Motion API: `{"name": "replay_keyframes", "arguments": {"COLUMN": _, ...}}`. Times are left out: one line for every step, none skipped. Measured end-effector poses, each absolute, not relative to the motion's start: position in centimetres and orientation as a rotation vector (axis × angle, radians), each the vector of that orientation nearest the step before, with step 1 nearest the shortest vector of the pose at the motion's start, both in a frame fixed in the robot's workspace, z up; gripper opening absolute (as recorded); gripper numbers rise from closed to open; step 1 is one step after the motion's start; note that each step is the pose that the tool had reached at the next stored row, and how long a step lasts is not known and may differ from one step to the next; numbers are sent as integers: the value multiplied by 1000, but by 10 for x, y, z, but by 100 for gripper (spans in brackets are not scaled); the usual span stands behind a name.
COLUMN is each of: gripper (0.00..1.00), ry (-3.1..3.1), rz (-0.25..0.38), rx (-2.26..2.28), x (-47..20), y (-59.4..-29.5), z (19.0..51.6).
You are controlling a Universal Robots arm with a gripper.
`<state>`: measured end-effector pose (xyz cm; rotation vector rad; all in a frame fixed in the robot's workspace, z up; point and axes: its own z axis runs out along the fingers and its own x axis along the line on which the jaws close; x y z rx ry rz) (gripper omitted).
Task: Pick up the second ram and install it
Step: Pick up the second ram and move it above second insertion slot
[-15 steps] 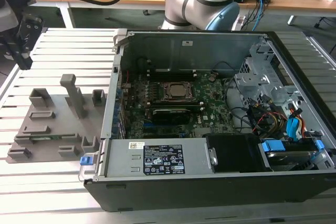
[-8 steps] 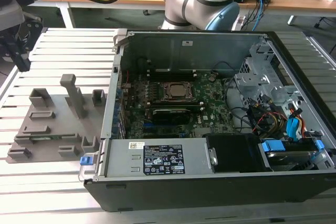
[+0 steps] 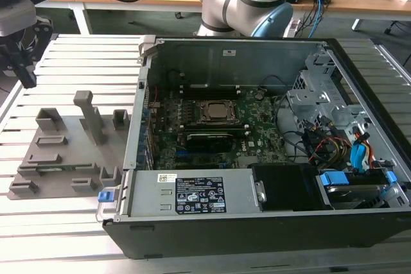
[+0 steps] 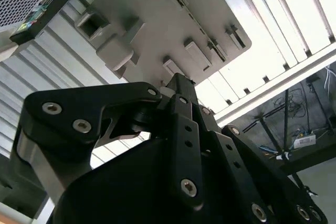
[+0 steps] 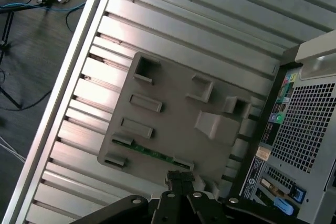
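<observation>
In the exterior view the second ram lies flat along one edge of the grey holder plate, between two small blocks. The gripper hangs clear of the plate, well apart from the ram, and the open computer case stands just beside the plate

In the second wrist view the black fingers look pressed together, empty, above the plate

In the first wrist view the second ram sits untouched in the plate, with the closed gripper holding nothing

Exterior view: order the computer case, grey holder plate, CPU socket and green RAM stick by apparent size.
1. computer case
2. grey holder plate
3. CPU socket and green RAM stick: not ranked, since the stick looks longer but far thinner and its holders partly hide it.
</observation>
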<state>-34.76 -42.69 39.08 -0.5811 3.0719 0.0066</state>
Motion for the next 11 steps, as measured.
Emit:
{"name": "replay_keyframes", "arguments": {"gripper": 11, "ry": 3068, "rz": 7, "rx": -604, "x": -348, "y": -427, "z": 391}}
{"name": "replay_keyframes", "arguments": {"gripper": 11, "ry": 3061, "rz": 7, "rx": -635, "x": -348, "y": -427, "z": 391}}
{"name": "replay_keyframes", "arguments": {"gripper": 11, "ry": 3057, "rz": 7, "rx": -657, "x": -348, "y": -427, "z": 391}}
{"name": "replay_keyframes", "arguments": {"gripper": 11, "ry": 3049, "rz": 7, "rx": -694, "x": -348, "y": -427, "z": 391}}
{"name": "replay_keyframes", "arguments": {"gripper": 11, "ry": 3044, "rz": 7, "rx": -715, "x": -348, "y": -427, "z": 391}}
{"name": "replay_keyframes", "arguments": {"gripper": 11, "ry": 3035, "rz": 8, "rx": -750, "x": -348, "y": -427, "z": 391}}
{"name": "replay_keyframes", "arguments": {"gripper": 11, "ry": 3030, "rz": 8, "rx": -772, "x": -348, "y": -427, "z": 391}}
{"name": "replay_keyframes", "arguments": {"gripper": 11, "ry": 3023, "rz": 8, "rx": -800, "x": -348, "y": -427, "z": 391}}
{"name": "replay_keyframes", "arguments": {"gripper": 11, "ry": 3011, "rz": 8, "rx": -843, "x": -348, "y": -427, "z": 391}}
{"name": "replay_keyframes", "arguments": {"gripper": 11, "ry": 3001, "rz": 9, "rx": -880, "x": -348, "y": -427, "z": 391}}
{"name": "replay_keyframes", "arguments": {"gripper": 11, "ry": 2991, "rz": 8, "rx": -913, "x": -348, "y": -427, "z": 391}}
